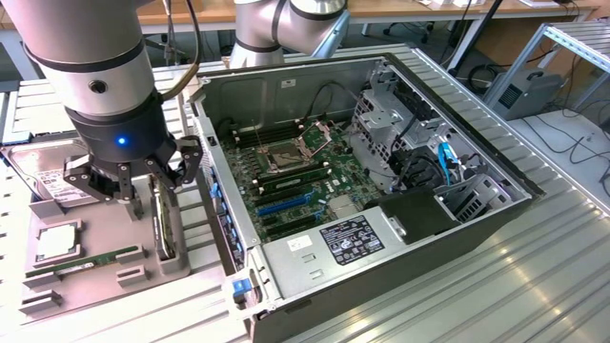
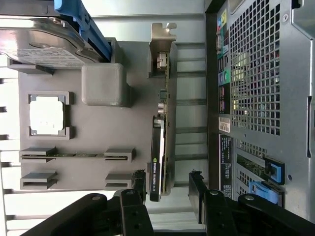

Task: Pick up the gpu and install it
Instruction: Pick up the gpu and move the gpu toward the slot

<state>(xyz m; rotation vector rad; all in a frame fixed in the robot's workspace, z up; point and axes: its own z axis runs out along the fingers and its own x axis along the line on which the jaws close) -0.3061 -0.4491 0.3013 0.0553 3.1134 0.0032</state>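
**Gripper at gpu, jaws apart**

Exterior view, left to right. The hard drive (image 1: 43, 182), processor (image 1: 57, 243) and RAM stick (image 1: 81, 262) are being carried by the grey fixture (image 1: 107, 230). The gripper (image 1: 157, 193) is being held low over the gpu (image 1: 168, 225), its fingers spread wide and nothing clamped. The gpu is being supported upright on edge in the fixture slot, between the fingers. Contact is probably not being made, but the angle is poor. The open computer case (image 1: 276, 89) is being seen just to the right.
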